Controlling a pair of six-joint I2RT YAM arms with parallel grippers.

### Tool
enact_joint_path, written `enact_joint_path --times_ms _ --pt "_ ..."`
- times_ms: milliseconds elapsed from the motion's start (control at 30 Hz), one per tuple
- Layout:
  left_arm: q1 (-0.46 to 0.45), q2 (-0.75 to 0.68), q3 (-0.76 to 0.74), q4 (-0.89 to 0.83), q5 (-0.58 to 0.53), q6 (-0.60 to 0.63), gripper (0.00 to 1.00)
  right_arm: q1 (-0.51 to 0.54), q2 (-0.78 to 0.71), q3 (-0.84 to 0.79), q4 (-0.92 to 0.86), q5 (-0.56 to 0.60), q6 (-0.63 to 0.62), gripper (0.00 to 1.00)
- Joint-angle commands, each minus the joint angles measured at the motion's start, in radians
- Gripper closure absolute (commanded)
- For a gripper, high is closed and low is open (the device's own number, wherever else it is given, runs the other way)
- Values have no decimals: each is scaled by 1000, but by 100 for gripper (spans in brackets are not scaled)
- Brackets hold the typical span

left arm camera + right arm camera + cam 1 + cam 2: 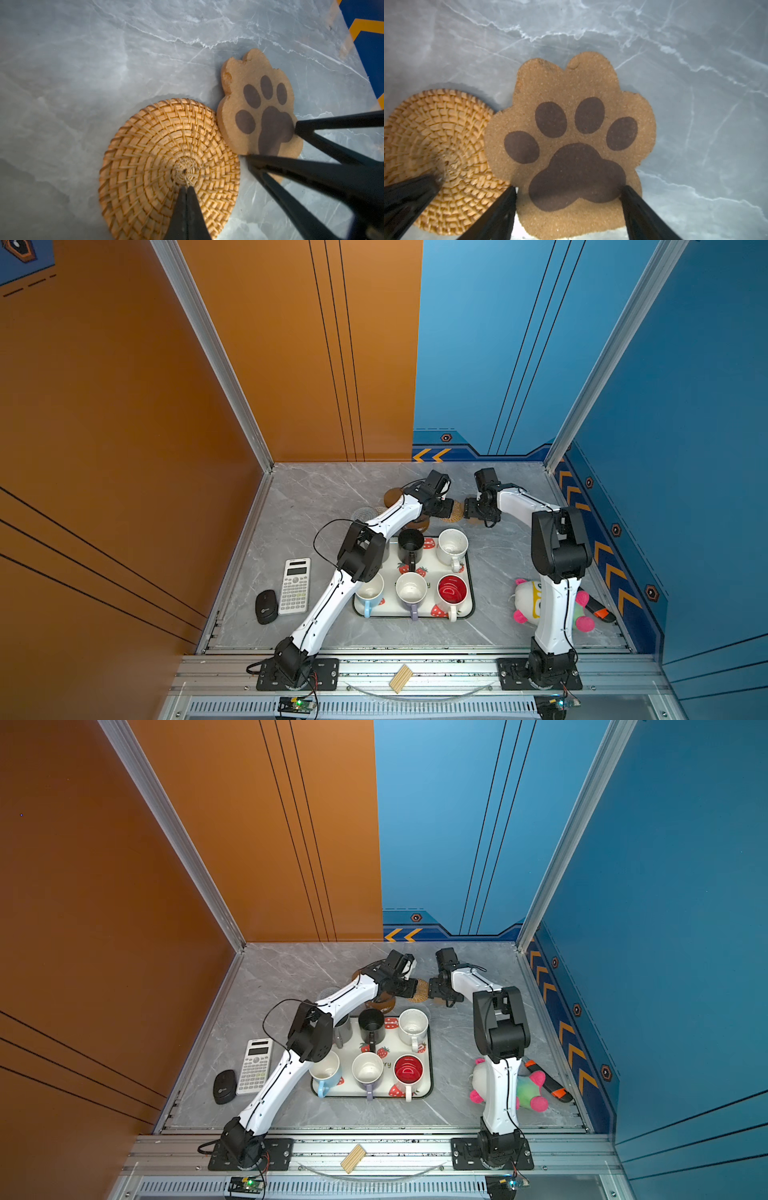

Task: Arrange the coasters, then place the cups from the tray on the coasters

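Note:
My left gripper is shut, its tips pressed on the middle of the tan rattan coaster, also in a top view. The brown paw-print coaster lies flat, touching the rattan one. My right gripper is open, one fingertip at each side of the paw's near end. A wooden disc coaster and a grey woven coaster lie further left. The tray holds the black, speckled white, blue, lilac, red-inside and grey cups.
A calculator and a black mouse lie left of the tray. A plush toy and an orange-black tool sit by the right arm's base. The left arm reaches over the tray's left part. Walls stand close behind and at both sides.

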Motion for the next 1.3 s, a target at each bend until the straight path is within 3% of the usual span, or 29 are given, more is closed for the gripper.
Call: enact_joint_path --times_ms 0,300,633,1100,1200,1267 --pt "13 -26 -40 -90 -3 17 100 -38 -13 -22 -50 2 27 23" --pt "27 -47 -70 -90 -32 5 100 -48 -25 -32 -50 -24 29 23" --pt "28 16 56 -89 -16 -52 100 -39 -34 -33 -50 -66 35 23" --pt "22 -24 56 50 88 -136 100 -31 -177 -43 -6 -185 65 23" --pt "27 -91 3 101 88 -137 100 -21 -188 -42 8 -216 82 35" --pt "37 -144 -40 126 86 -135 100 -11 -185 -40 21 -246 95 53"
